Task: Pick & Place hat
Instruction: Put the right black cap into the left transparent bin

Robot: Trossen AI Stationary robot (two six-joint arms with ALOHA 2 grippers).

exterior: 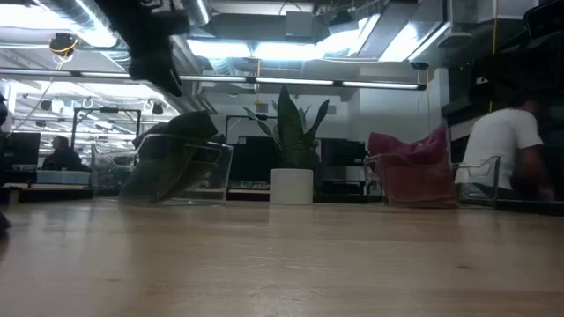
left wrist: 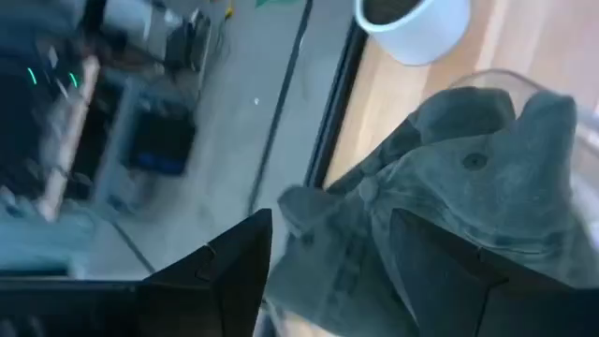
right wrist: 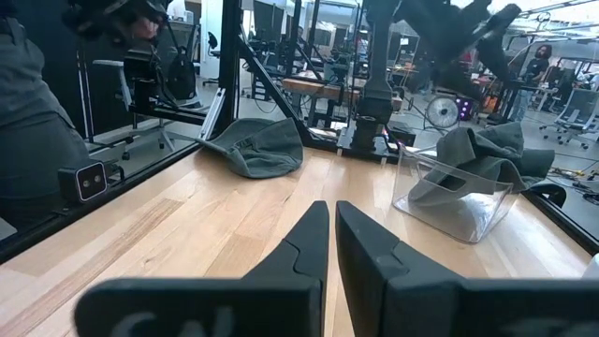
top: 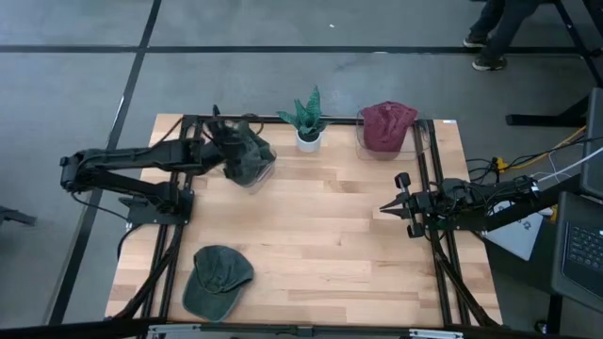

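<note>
The left gripper (top: 229, 151), at eleven o'clock, stands released over the grey hat (top: 249, 156) in the clear box (top: 254, 175): placing step. Next, close on the grey hat. The right gripper (top: 388, 209), at three o'clock, waits clenched.

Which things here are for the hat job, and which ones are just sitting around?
For the hat job:
- grey-green hat lying in the clear bin
- second green hat on the table
- left gripper, open above the bin

Just sitting around:
- potted plant
- red hat in its own bin
- right gripper, shut, waiting
</note>
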